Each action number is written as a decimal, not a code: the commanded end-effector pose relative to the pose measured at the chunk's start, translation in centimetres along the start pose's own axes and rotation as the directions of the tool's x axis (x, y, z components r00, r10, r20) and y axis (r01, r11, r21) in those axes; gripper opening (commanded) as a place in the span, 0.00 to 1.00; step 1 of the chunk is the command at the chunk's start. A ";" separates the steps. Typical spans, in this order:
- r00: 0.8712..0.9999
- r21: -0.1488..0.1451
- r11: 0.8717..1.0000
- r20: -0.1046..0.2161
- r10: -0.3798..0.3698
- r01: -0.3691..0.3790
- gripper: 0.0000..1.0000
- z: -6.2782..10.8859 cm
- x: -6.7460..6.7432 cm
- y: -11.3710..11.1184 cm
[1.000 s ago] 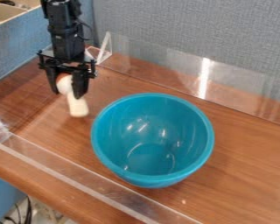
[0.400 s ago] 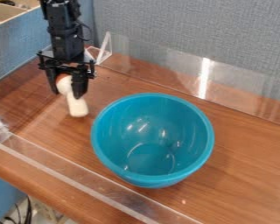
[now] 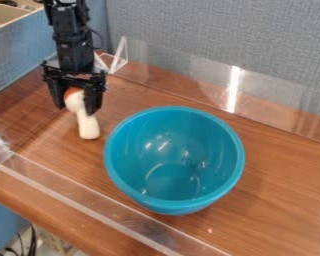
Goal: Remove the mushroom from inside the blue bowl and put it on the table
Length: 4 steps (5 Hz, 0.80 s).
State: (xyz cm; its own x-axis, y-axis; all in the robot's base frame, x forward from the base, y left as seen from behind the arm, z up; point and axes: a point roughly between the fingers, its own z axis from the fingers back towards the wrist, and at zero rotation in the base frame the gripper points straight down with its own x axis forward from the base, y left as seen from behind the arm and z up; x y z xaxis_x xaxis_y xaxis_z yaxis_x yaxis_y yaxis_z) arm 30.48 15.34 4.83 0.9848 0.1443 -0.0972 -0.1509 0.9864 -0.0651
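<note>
The mushroom (image 3: 85,122) leans on the table (image 3: 276,150) to the left of the blue bowl (image 3: 174,160), cream stem down and orange-tan cap up. My gripper (image 3: 75,103) points straight down over it, with its black fingers (image 3: 52,95) on either side of the cap. Both fingers grip the cap. The blue bowl sits at the middle of the table and nothing lies inside it.
Low clear acrylic walls (image 3: 216,85) border the table at the back and along the front edge (image 3: 69,195). A cardboard box (image 3: 13,40) stands at the far left behind the arm. A grey fabric wall rises behind the table.
The gripper's fingers still hold the mushroom's cap. The mushroom has come down onto the table, and the arm has moved down slightly.
</note>
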 end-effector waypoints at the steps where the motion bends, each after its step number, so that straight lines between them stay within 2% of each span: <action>1: 0.997 0.011 1.000 0.080 0.010 -0.011 1.00 2.8 0.4 0.7; 3: 0.991 -0.006 1.000 0.130 0.014 -0.014 1.00 5.6 -0.5 0.6; 4: 0.986 -0.012 1.000 0.164 0.011 -0.009 1.00 7.8 -1.1 0.4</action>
State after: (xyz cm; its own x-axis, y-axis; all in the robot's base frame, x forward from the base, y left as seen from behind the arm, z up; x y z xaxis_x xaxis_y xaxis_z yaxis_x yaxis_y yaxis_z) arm 29.57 15.37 9.73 0.9878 0.1542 -0.0213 -0.1556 0.9816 -0.1104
